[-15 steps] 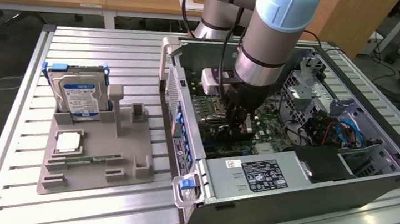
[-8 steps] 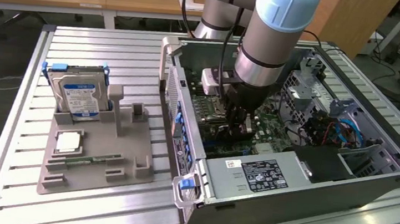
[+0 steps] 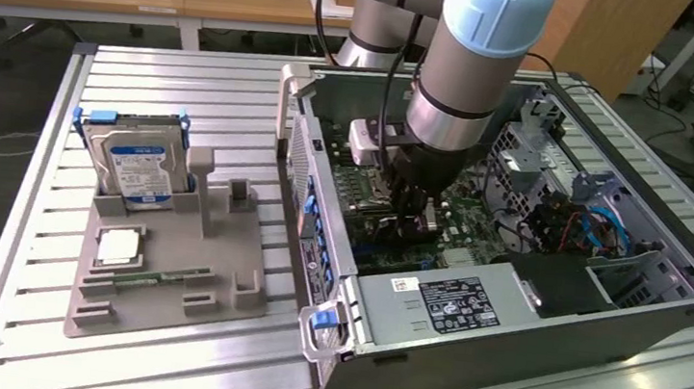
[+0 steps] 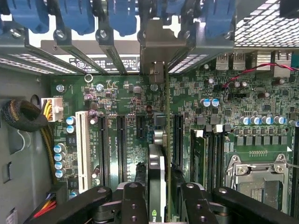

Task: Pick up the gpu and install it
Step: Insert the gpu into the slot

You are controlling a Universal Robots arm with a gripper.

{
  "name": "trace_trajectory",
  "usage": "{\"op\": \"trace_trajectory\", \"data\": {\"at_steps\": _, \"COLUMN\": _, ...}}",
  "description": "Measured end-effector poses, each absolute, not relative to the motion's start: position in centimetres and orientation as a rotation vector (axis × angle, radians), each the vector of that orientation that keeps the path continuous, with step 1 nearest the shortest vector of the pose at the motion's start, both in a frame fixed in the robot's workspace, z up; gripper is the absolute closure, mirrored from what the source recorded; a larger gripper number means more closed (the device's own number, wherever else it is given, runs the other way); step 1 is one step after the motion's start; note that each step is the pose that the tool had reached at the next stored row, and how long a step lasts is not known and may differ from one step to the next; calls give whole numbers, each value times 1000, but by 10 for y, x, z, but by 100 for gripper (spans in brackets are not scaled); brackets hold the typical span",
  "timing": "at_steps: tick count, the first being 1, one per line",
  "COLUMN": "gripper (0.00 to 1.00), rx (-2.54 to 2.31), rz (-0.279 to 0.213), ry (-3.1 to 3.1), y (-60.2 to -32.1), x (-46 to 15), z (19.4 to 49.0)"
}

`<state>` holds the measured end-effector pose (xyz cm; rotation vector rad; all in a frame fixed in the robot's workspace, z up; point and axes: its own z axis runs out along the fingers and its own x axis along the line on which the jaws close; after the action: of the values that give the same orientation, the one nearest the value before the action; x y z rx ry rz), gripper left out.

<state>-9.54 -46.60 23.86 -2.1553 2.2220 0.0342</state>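
Inside the case [image 3: 562,362], above the motherboard [image 4: 121,102], the gpu [image 4: 156,170] stands edge-on along a slot, its bracket toward the rear openings. The tool [image 4: 161,203] straddles its upper edge. It is likely light, stiff and fragile, and best held by the board edges. Its contacts are hidden, so I cannot tell whether it is seated.

The bench [image 3: 178,80] is ribbed bare metal with a dull sheen, and the computer case [image 3: 497,365] on it is matt grey sheet metal. Beside the case stands a matt grey plastic holder [image 3: 169,292]; inside the case the motherboard [image 4: 117,93] is glossy green and the matt black tool [image 4: 161,189] straddles the dark-edged gpu [image 4: 156,163].
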Motion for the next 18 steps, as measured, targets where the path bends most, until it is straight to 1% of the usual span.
{"op": "trace_trajectory", "data": {"at_steps": 18, "gripper": 65, "rx": -2158, "rz": 27, "ry": 2226, "y": -466, "x": -95, "z": 247}}
